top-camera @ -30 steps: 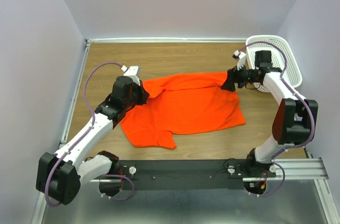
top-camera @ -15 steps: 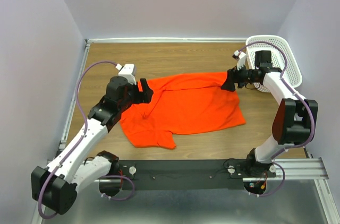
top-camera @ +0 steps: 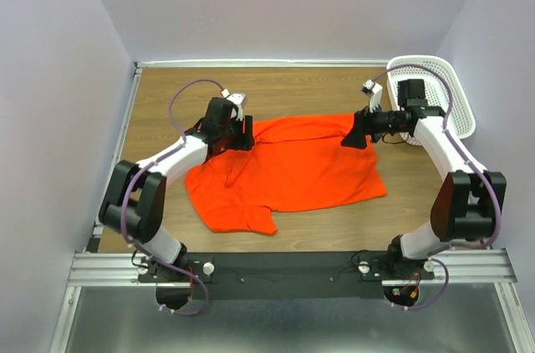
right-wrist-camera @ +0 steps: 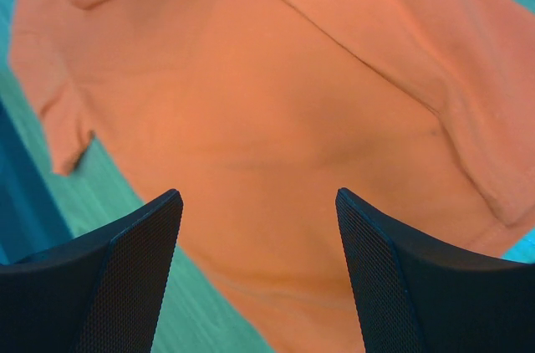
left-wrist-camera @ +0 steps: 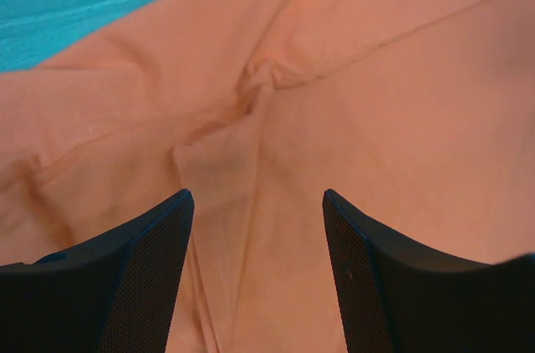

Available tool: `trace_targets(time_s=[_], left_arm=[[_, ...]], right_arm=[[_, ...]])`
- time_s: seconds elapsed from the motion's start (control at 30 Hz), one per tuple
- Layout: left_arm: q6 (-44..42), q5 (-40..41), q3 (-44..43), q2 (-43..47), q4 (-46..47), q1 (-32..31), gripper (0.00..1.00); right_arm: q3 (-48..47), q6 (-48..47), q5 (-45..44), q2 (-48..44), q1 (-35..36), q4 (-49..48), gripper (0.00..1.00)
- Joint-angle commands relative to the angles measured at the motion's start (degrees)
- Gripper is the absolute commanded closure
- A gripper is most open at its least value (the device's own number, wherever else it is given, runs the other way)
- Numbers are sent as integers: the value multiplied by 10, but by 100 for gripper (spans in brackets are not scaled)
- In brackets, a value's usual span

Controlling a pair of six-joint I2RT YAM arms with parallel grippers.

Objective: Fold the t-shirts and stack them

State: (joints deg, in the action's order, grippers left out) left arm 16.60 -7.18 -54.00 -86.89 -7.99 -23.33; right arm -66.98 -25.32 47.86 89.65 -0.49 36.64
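Note:
One bright orange-red t-shirt (top-camera: 292, 169) lies spread out and rumpled on the wooden table, a sleeve sticking out at its near left. My left gripper (top-camera: 246, 132) hovers over the shirt's far left edge. In the left wrist view it (left-wrist-camera: 257, 198) is open, with a puckered fold of the t-shirt (left-wrist-camera: 251, 94) below the fingers and nothing between them. My right gripper (top-camera: 349, 138) hangs over the shirt's far right corner. Seen from the right wrist, it (right-wrist-camera: 258, 196) is open above the flat t-shirt (right-wrist-camera: 276, 110) and holds nothing.
A white lattice basket (top-camera: 458, 94) stands at the far right corner, just behind the right arm. Bare table (top-camera: 167, 94) lies to the far left of the shirt. Walls close the table in on three sides.
My left gripper has opened and swung toward the far side and to the right. The right gripper has shifted slightly left.

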Motion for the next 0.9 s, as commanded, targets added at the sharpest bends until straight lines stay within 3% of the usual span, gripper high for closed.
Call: trace_targets(time_s=[0.0, 0.43, 0.87], left_arm=[[-8, -17, -38, -57, 45, 19, 31], [14, -6, -30, -120, 64, 22, 41], [28, 15, 13, -115, 94, 27, 41]], right_arm=[[-3, 27, 66, -53, 4, 47, 18], [47, 16, 74, -54, 4, 48, 18], [49, 14, 74, -53, 4, 48, 18]])
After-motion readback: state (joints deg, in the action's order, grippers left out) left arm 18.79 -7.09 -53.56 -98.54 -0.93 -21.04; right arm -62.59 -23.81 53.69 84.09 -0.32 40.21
